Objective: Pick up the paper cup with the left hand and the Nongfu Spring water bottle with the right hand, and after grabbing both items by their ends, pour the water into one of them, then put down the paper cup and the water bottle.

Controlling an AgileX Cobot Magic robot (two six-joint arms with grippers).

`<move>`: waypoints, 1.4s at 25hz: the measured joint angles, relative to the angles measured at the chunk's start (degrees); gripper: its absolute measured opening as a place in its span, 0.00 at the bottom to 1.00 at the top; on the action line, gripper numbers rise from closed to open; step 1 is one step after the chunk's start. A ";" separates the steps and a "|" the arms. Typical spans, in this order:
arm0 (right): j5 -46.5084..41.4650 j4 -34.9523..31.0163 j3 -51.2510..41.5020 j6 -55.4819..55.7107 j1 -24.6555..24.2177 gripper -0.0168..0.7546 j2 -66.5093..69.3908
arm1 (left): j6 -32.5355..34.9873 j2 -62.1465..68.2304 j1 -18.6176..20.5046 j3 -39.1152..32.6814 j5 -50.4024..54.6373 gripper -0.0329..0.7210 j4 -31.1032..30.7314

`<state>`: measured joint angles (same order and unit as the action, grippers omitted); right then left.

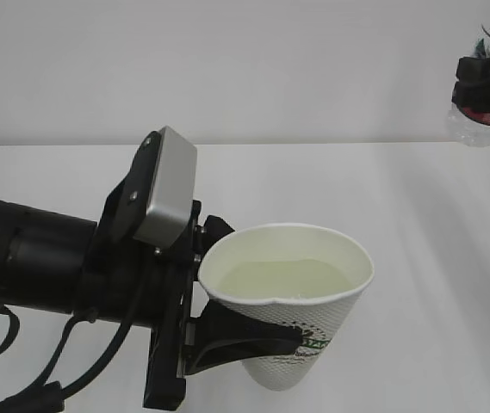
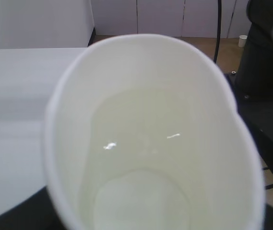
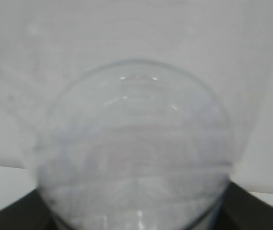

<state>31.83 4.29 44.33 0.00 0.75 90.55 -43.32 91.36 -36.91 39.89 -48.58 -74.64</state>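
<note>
Nearest to us, at the lower left of the exterior view, our black left gripper with its grey rectangular plate (image 1: 227, 340) has its jaws clamped on the lower wall of the small white dimpled paper cup with a green logo (image 1: 300, 323), held tilted above the white bench (image 1: 417, 258), its rim squeezed oval. Inside it the clear water (image 1: 283, 280) lies below the rim. Farthest, at the upper right corner, our black right gripper (image 1: 486, 90) has its jaws closed round the clear plastic bottle with a red label (image 1: 479, 127), lifted well apart from the cup.
</note>
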 joint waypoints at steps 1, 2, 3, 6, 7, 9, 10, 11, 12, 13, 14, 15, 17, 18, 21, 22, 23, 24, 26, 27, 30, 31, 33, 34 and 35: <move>0.00 1.43 0.00 1.42 0.00 0.57 0.00 | 0.00 0.00 0.00 0.00 0.00 0.61 0.00; 0.00 2.72 0.00 2.60 0.00 0.57 0.00 | 0.00 0.00 0.00 0.00 0.00 0.61 0.00; 0.00 4.01 0.00 3.56 0.00 0.57 0.00 | 0.00 0.00 0.00 0.00 0.00 0.61 0.00; 0.00 7.00 0.00 5.06 0.00 0.57 0.00 | 0.00 0.00 0.00 0.00 0.00 0.61 0.00; 0.00 7.50 0.00 5.32 0.00 0.57 0.00 | 0.00 0.00 0.00 0.00 0.00 0.61 0.00; 0.00 8.10 0.00 5.44 0.00 0.57 0.00 | 0.00 0.00 0.00 0.00 0.00 0.61 0.00; 0.00 8.21 0.00 5.47 0.00 0.57 0.00 | 0.00 0.00 0.00 0.00 0.00 0.61 0.00; 0.00 8.21 0.00 5.47 0.00 0.57 0.11 | 0.00 0.00 0.00 0.00 0.00 0.61 0.00; 0.10 8.21 0.00 5.47 0.00 0.57 0.39 | 0.00 0.00 0.00 0.00 0.00 0.61 0.00; 0.11 8.21 0.00 5.56 0.00 0.57 0.85 | 0.00 0.00 0.00 0.00 0.00 0.61 0.00; 0.38 8.21 0.00 5.56 0.00 0.57 1.56 | 0.00 0.00 0.00 0.00 0.00 0.61 0.00; 0.68 8.21 0.00 5.56 0.00 0.57 2.31 | 0.00 0.00 0.00 0.00 0.00 0.61 0.00; 1.49 8.32 0.00 5.56 0.00 0.57 4.38 | 0.00 0.00 0.00 0.00 0.00 0.61 0.00; 2.20 8.32 0.00 5.56 0.00 0.57 5.38 | 0.00 0.00 0.00 0.00 0.00 0.61 0.00; 4.46 8.32 0.00 5.59 0.00 0.57 7.85 | 0.00 0.00 0.00 0.00 0.00 0.61 0.00; 5.22 8.32 0.00 5.68 0.00 0.57 8.49 | 0.00 0.00 0.00 0.00 0.00 0.61 0.00; 6.09 8.43 0.00 5.68 0.00 0.57 9.25 | 0.00 0.00 0.00 0.00 0.00 0.61 0.00; 6.70 8.43 0.00 5.68 0.00 0.57 10.03 | 0.00 0.00 0.00 0.00 0.00 0.61 0.00; 7.98 8.43 0.00 5.79 0.00 0.57 11.46 | 0.00 0.00 0.00 0.00 0.00 0.61 0.00; 8.41 8.43 0.00 5.79 0.00 0.57 12.20 | 0.00 0.00 0.00 0.00 0.00 0.61 0.00; 9.72 8.21 0.02 5.79 0.00 0.57 14.08 | 0.00 0.00 0.00 0.00 0.00 0.61 0.00; 10.04 8.23 0.13 5.79 0.00 0.57 14.76 | 0.00 0.00 0.00 0.00 0.00 0.61 0.00; 11.14 7.87 0.13 5.79 0.00 0.57 16.17 | 0.00 0.00 0.00 0.00 0.00 0.61 0.00; 11.65 7.49 0.13 5.79 0.00 0.57 16.91 | 0.00 0.00 0.00 0.00 0.00 0.61 0.00; 12.17 7.06 0.13 5.79 0.00 0.57 17.60 | 0.00 0.00 0.00 0.00 0.00 0.61 0.00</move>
<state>44.00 11.35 44.45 5.79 0.75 108.14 -43.32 91.36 -36.91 39.89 -48.58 -74.64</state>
